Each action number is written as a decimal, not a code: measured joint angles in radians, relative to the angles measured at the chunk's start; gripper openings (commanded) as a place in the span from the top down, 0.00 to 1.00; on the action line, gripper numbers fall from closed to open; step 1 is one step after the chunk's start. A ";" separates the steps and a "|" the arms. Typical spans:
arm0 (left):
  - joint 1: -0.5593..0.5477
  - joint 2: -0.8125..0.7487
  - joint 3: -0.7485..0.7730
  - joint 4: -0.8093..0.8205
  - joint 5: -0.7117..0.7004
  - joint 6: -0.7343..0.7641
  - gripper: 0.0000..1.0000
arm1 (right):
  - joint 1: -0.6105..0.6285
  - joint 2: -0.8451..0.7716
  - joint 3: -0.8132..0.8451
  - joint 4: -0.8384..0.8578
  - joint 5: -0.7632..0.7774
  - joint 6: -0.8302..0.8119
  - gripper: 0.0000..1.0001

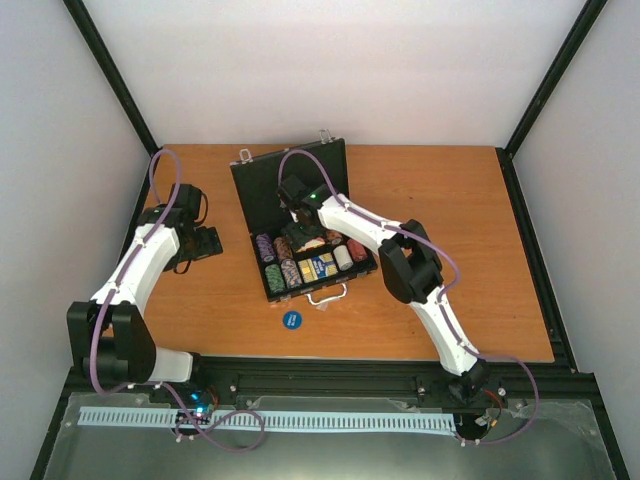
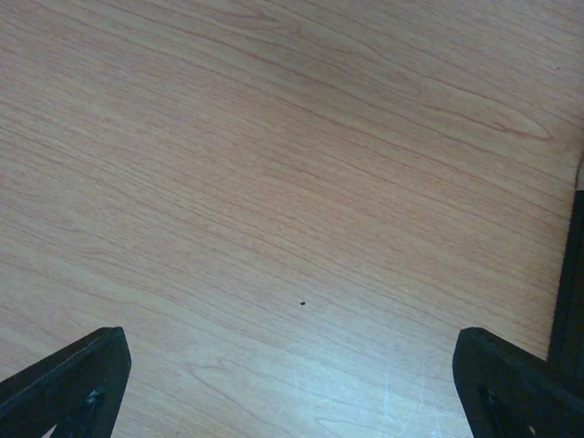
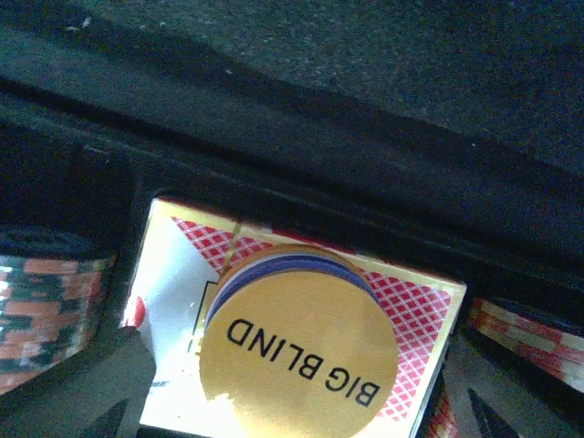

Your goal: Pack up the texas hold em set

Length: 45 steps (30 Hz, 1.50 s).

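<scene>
The black hinged case lies open mid-table with its lid raised at the back. Several stacks of poker chips and a card deck fill its tray. My right gripper is open, low inside the case. In the right wrist view its fingers stand wide apart either side of a yellow "BIG BLIND" disc, without touching it. The disc tops a small pile on a red-backed card deck. My left gripper is open and empty over bare wood, left of the case.
A loose blue disc lies on the table in front of the case's silver handle. Chip stacks flank the deck in the right wrist view. A dark edge shows at the right of the left wrist view.
</scene>
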State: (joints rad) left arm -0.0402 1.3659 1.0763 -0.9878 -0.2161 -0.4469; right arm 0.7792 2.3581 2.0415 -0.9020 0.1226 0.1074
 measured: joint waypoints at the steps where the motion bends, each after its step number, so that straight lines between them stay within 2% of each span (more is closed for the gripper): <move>1: 0.000 0.000 0.000 0.000 0.000 0.000 0.00 | 0.000 -0.002 0.000 -0.003 0.000 -0.002 0.07; 3: 0.000 0.000 0.000 0.000 0.000 0.000 0.00 | 0.000 -0.010 0.000 -0.013 -0.005 -0.005 0.01; 7: 0.000 0.000 0.006 0.000 0.001 0.000 0.00 | 0.010 -0.073 -0.017 -0.037 0.001 -0.010 0.00; 10: 0.000 -0.004 0.014 0.000 0.002 0.000 0.00 | 0.037 -0.178 -0.078 -0.045 0.018 -0.011 0.00; 16: 0.000 -0.016 0.015 0.000 0.007 0.000 0.00 | 0.145 -0.411 -0.248 -0.046 -0.008 -0.008 0.00; 20: 0.000 -0.030 0.015 0.000 0.011 0.000 0.00 | 0.226 -0.470 -0.337 -0.051 -0.043 -0.010 0.00; 27: 0.000 -0.055 0.014 0.000 0.018 0.000 0.00 | 0.336 -0.453 -0.474 -0.035 -0.117 0.019 0.02; 45: 0.000 -0.049 0.005 -0.002 0.022 -0.001 0.00 | 0.383 -0.297 -0.480 -0.006 -0.166 0.012 0.05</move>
State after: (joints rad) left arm -0.0402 1.3170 1.0817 -0.9894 -0.1940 -0.4477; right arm 1.1625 2.0613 1.5612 -0.9077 -0.0429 0.1192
